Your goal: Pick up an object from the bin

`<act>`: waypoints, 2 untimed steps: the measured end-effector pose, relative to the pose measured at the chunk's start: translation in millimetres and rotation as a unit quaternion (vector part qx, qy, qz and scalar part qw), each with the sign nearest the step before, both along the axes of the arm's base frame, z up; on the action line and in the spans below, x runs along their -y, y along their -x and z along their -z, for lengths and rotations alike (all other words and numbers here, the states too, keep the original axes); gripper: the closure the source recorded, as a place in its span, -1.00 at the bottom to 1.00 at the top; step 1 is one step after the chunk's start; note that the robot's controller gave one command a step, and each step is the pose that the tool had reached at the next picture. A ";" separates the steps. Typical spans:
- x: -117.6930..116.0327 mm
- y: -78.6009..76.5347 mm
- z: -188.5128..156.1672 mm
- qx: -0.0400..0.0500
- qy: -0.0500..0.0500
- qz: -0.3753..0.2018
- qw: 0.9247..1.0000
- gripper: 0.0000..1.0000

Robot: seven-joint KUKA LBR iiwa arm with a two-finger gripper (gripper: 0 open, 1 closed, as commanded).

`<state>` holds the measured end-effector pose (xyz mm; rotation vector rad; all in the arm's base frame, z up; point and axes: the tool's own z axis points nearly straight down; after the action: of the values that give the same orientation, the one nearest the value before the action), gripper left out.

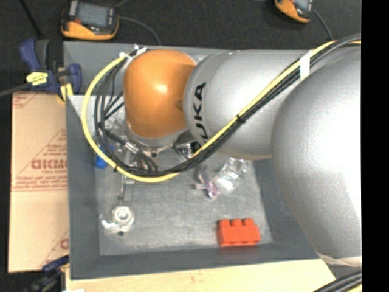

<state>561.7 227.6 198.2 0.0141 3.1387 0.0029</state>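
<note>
**Silver-grey arm link (316,132) looms over the bin; gripper's state hidden beneath the wrist**

Closest to the lens is the arm's broad silver link, reaching in from the right. It ends at a rounded orange wrist cover (155,93) above the upper-left part of the grey metal bin (79,212). The gripper (134,156) hangs under that cover amid dark cables and a yellow cable loop (90,117). Whether it is open or closed cannot be told, and nothing can be seen held in it.

Four things lie loose on the bin floor:

- A small blue piece (100,161) is just beside the gripper, close to the left wall.
- A shiny silver-white round piece (120,218) sits below the gripper, near the front-left corner.
- A crumpled clear plastic item with a purple bit (222,178) lies in the middle.
- An orange-red rectangular brick (239,232) rests well apart, towards the front right.

No pick looks made yet.

The main risk, as I judge it, is working blind. With the wrist covering the target, a descent could land off-centre and shove the blue piece against the wall instead of enclosing it. The round piece looks smooth and may slip or roll out of a pinch. The low cable loop could also snag or drag the clear plastic item.
</note>
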 end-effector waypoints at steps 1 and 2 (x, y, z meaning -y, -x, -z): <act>18.4 47.4 116.2 -0.005 0.003 -0.055 0.998 -1.00; 16.8 43.7 110.6 0.000 0.000 -0.052 0.999 1.00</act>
<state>518.0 210.9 87.6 -0.1479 3.1347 0.0033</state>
